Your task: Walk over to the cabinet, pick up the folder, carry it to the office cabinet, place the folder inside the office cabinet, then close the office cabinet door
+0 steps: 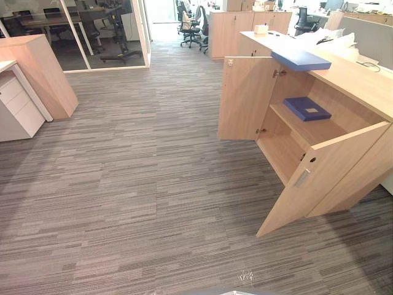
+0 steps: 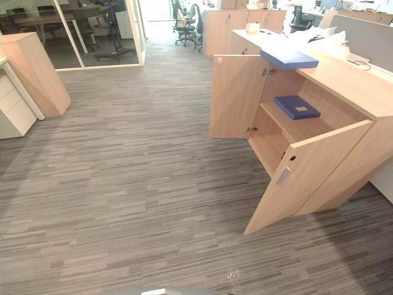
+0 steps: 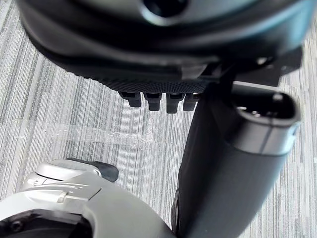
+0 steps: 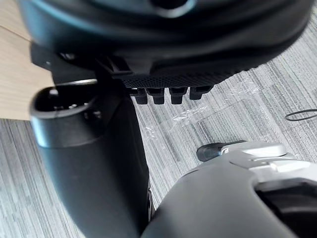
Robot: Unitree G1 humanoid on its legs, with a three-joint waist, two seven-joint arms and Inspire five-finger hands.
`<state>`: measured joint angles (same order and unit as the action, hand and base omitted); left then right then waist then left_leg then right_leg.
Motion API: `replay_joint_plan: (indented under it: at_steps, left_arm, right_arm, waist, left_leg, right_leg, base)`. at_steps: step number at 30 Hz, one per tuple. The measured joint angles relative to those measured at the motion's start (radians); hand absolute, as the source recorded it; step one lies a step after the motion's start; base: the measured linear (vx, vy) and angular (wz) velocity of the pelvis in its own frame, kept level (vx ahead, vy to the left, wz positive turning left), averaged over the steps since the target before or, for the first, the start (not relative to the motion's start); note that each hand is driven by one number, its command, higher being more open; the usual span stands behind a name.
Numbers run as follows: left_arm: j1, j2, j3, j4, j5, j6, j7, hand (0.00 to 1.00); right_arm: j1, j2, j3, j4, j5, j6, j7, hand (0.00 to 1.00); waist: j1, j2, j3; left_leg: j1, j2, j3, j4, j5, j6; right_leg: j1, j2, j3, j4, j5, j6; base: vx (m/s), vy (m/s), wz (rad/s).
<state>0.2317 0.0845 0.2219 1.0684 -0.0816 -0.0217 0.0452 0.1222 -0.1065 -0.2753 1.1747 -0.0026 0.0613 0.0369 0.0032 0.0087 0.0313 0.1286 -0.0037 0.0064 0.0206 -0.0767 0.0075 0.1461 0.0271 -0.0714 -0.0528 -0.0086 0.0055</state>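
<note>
The left hand (image 3: 163,74) hangs above the grey carpet (image 1: 153,184), fingers loosely extended, holding nothing. To the right, the office cabinet (image 1: 359,83) stands with both doors (image 1: 245,98) swung open. One blue folder (image 1: 307,109) lies flat on its inner shelf, and a second folder (image 1: 301,59) lies on top. The right hand (image 4: 168,69) hangs likewise, fingers relaxed and empty.

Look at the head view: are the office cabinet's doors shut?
No, the cabinet doors stand open, showing a blue folder on the shelf.
</note>
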Motion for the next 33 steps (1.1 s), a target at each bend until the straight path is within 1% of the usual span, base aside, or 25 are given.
replay_joint_plan:
  at_steps: [5, 10, 18, 20, 21, 22, 23, 24, 25, 26, 27, 28, 29, 30, 31, 32, 33]
  left_arm:
    - [-0.004, 0.003, 0.0, 0.007, -0.03, 0.0, -0.03, 1.0]
    - [-0.004, 0.004, 0.0, 0.007, -0.032, 0.0, -0.037, 1.0]
    - [-0.004, 0.003, 0.0, 0.007, -0.029, 0.0, -0.035, 1.0]
    - [-0.009, 0.004, 0.0, 0.007, -0.029, -0.002, -0.034, 1.0]
    - [-0.02, 0.002, 0.002, 0.004, -0.031, -0.007, -0.033, 1.0]
    - [-0.026, -0.008, 0.005, -0.009, -0.036, -0.018, -0.031, 1.0]
    - [-0.028, -0.016, 0.014, -0.024, -0.036, -0.023, -0.031, 1.0]
    - [-0.031, -0.034, 0.057, -0.048, -0.036, -0.03, -0.028, 1.0]
    - [-0.035, -0.057, 0.119, -0.076, -0.038, -0.034, -0.027, 1.0]
    - [-0.037, -0.069, 0.141, -0.092, -0.041, -0.034, -0.025, 1.0]
    - [-0.038, -0.082, 0.162, -0.113, -0.042, -0.037, -0.01, 1.0]
    - [-0.038, -0.085, 0.17, -0.126, -0.043, -0.038, -0.001, 1.0]
    - [-0.039, -0.088, 0.173, -0.134, -0.043, -0.044, 0.003, 1.0]
    - [-0.039, -0.089, 0.177, -0.138, -0.043, -0.044, 0.004, 1.0]
    - [-0.04, -0.092, 0.187, -0.144, -0.044, -0.044, 0.005, 1.0]
    - [-0.04, -0.093, 0.191, -0.144, -0.046, -0.044, 0.005, 1.0]
    - [-0.04, -0.093, 0.194, -0.143, -0.051, -0.044, 0.005, 1.0]
  right_arm:
    - [-0.011, -0.001, -0.011, 0.013, 0.0, 0.002, 0.003, 1.0]
    - [-0.014, -0.001, -0.017, 0.017, 0.0, 0.002, 0.003, 1.0]
    - [-0.014, -0.001, -0.017, 0.017, 0.0, 0.002, 0.003, 1.0]
    - [-0.018, -0.001, -0.016, 0.017, 0.003, 0.002, 0.003, 1.0]
    - [-0.024, -0.003, -0.016, 0.016, 0.004, 0.0, 0.003, 1.0]
    - [-0.033, -0.01, -0.016, 0.016, 0.004, -0.002, 0.002, 1.0]
    - [-0.037, -0.012, -0.02, 0.014, 0.006, -0.003, 0.001, 1.0]
    - [-0.04, -0.013, -0.017, -0.005, 0.006, -0.004, -0.007, 1.0]
    - [-0.039, -0.012, -0.015, -0.027, 0.007, -0.007, -0.017, 1.0]
    - [-0.04, -0.012, -0.015, -0.035, 0.008, -0.008, -0.022, 1.0]
    - [-0.038, -0.01, -0.01, -0.044, 0.028, -0.008, -0.033, 1.0]
    - [-0.036, -0.008, -0.007, -0.046, 0.05, -0.008, -0.042, 1.0]
    - [-0.031, -0.005, -0.01, -0.05, 0.077, -0.007, -0.048, 1.0]
    - [-0.031, -0.004, -0.013, -0.051, 0.094, -0.007, -0.048, 1.0]
    - [-0.031, -0.001, -0.018, -0.053, 0.142, -0.007, -0.048, 1.0]
    - [-0.031, -0.001, -0.018, -0.053, 0.163, -0.007, -0.049, 1.0]
    - [-0.031, -0.001, -0.018, -0.053, 0.182, -0.007, -0.05, 1.0]
  waist:
    - [0.0, 0.005, 0.01]
    - [0.0, 0.005, 0.012]
    - [0.0, 0.008, 0.014]
    - [-0.001, 0.002, 0.024]
    - [-0.001, 0.016, 0.043]
    - [0.0, 0.021, 0.06]
    - [-0.001, 0.032, 0.074]
    - [-0.001, 0.04, 0.1]
    - [0.001, 0.046, 0.117]
    - [0.002, 0.047, 0.129]
    - [0.004, 0.039, 0.142]
    - [0.006, 0.038, 0.142]
    - [0.006, 0.03, 0.138]
    - [0.009, 0.027, 0.136]
    - [0.017, 0.023, 0.134]
    - [0.018, 0.022, 0.134]
    - [0.019, 0.019, 0.132]
  left_leg:
    - [0.014, 0.0, 0.004, -0.016, 0.0, -0.001]
    - [0.014, -0.001, 0.007, -0.017, 0.001, -0.001]
    - [0.015, -0.001, 0.008, -0.017, 0.003, -0.004]
    - [-0.004, 0.0, 0.006, 0.022, -0.012, -0.011]
    - [-0.05, 0.004, 0.005, 0.115, -0.056, -0.02]
    - [-0.108, 0.018, 0.007, 0.234, -0.111, -0.03]
    - [-0.13, 0.028, 0.01, 0.288, -0.133, -0.045]
    - [-0.186, 0.042, 0.018, 0.423, -0.157, -0.079]
    - [-0.271, 0.056, 0.032, 0.602, -0.139, -0.087]
    - [-0.306, 0.062, 0.04, 0.684, -0.111, -0.084]
    - [-0.369, 0.073, 0.064, 0.822, -0.079, -0.067]
    - [-0.405, 0.09, 0.084, 0.883, -0.097, -0.057]
    - [-0.436, 0.114, 0.109, 0.879, -0.121, -0.053]
    - [-0.444, 0.126, 0.118, 0.847, -0.126, -0.053]
    - [-0.45, 0.143, 0.123, 0.72, -0.126, -0.054]
    - [-0.451, 0.145, 0.118, 0.656, -0.125, -0.053]
    - [-0.453, 0.145, 0.111, 0.561, -0.118, -0.054]
  right_leg:
    - [0.012, 0.001, -0.001, -0.017, 0.006, 0.01]
    - [0.013, 0.0, -0.001, -0.022, 0.009, 0.02]
    - [0.013, 0.0, -0.001, -0.022, 0.01, 0.02]
    - [0.013, -0.001, -0.003, -0.019, 0.01, 0.02]
    - [0.008, 0.001, -0.004, -0.012, 0.008, 0.017]
    - [-0.004, 0.011, -0.005, 0.002, -0.007, -0.003]
    - [-0.005, 0.017, -0.009, 0.012, -0.019, -0.022]
    - [-0.011, 0.019, -0.016, 0.037, -0.03, -0.037]
    - [-0.025, 0.018, -0.011, 0.079, -0.049, -0.046]
    - [-0.027, 0.014, -0.006, 0.106, -0.064, -0.048]
    - [-0.024, 0.0, 0.0, 0.147, -0.089, -0.046]
    - [-0.021, -0.011, 0.002, 0.166, -0.107, -0.04]
    - [-0.017, -0.033, 0.01, 0.179, -0.119, -0.032]
    - [-0.016, -0.045, 0.017, 0.18, -0.123, -0.024]
    - [-0.013, -0.078, 0.033, 0.18, -0.136, -0.003]
    - [-0.008, -0.091, 0.037, 0.179, -0.143, 0.008]
    - [-0.002, -0.117, 0.039, 0.179, -0.156, 0.029]
  base:
    - [0.02, 0.013, -0.02]
    - [0.0, 0.005, -0.01]
    - [0.0, 0.0, 0.0]
    - [-0.02, 0.008, 0.02]
    - [-0.07, 0.03, 0.02]
    - [-0.09, 0.036, 0.01]
    - [-0.1, 0.053, -0.09]
    - [-0.09, 0.059, -0.16]
    - [-0.08, 0.057, -0.24]
    - [-0.03, 0.056, -0.29]
    - [0.03, 0.055, -0.22]
    - [0.07, 0.075, -0.19]
    - [0.1, 0.07, -0.11]
    - [0.14, 0.112, -0.2]
    - [0.15, 0.126, -0.18]
    - [0.25, 0.208, -0.12]
    - [0.3, 0.273, -0.01]
